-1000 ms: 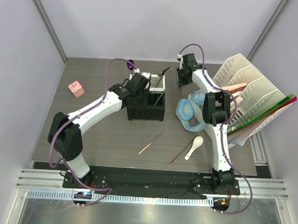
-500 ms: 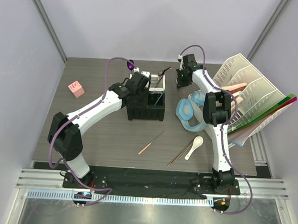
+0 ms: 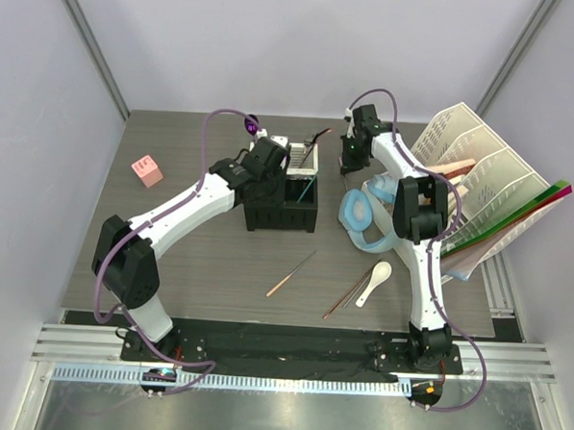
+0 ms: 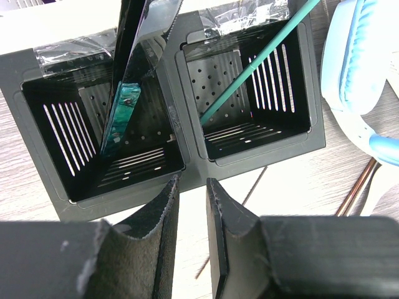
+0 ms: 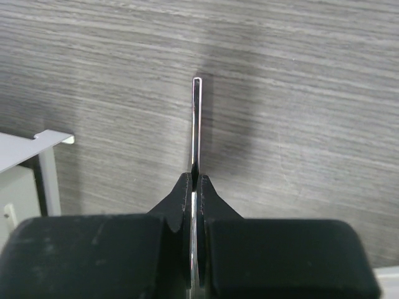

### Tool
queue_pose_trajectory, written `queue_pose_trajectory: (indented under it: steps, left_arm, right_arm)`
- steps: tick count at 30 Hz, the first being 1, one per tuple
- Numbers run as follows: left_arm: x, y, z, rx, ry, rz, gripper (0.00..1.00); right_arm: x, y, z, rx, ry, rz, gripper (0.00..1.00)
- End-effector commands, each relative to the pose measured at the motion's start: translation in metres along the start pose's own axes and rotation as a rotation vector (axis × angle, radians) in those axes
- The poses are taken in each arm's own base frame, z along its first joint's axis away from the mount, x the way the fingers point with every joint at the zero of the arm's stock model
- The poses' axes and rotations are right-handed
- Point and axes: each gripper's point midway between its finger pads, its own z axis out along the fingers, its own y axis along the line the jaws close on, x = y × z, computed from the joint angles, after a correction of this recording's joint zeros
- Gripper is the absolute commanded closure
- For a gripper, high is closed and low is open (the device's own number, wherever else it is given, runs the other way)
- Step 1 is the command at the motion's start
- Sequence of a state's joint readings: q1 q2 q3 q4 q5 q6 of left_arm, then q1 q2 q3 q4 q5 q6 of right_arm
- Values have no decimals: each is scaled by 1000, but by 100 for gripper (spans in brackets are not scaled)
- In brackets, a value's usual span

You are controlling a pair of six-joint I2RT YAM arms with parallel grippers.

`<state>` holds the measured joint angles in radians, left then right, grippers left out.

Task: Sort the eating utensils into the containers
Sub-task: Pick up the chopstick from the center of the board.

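At two o'clock from the caddy [image 3: 282,218], the right gripper [image 5: 194,180] is pinching a slim utensil [image 5: 196,124]; it should be travelling upright, then lowering tip-first inside. The left gripper [image 4: 190,187] is hovering, slightly parted, empty.

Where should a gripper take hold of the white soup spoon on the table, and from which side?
By its narrow handle, straight down from above, jaws across it. The white soup spoon lies flat, so a side approach likely fails, and its bowl is wide and rounded. Brown chopsticks lie close beside it; the handle's free end probably gives most room.
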<state>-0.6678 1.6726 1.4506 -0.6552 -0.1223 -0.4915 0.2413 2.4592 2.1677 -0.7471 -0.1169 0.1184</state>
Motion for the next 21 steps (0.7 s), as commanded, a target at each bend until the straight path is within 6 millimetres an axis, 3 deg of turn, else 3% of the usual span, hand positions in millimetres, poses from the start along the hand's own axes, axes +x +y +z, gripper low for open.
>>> queue_pose_trajectory:
  steps: [1,13,21]
  left_arm:
    - [-13,-4,-14,14,-56,-16,76]
    - [-17,-4,-15,11,-68,-5,76]
    - [-16,-4,-15,12,-65,9,76]
  right_arm:
    - [-34,18,-48,-33,-105,5,99]
    - [-85,27,-97,-35,-267,33,99]
    - [-114,34,-155,-40,-417,54,99]
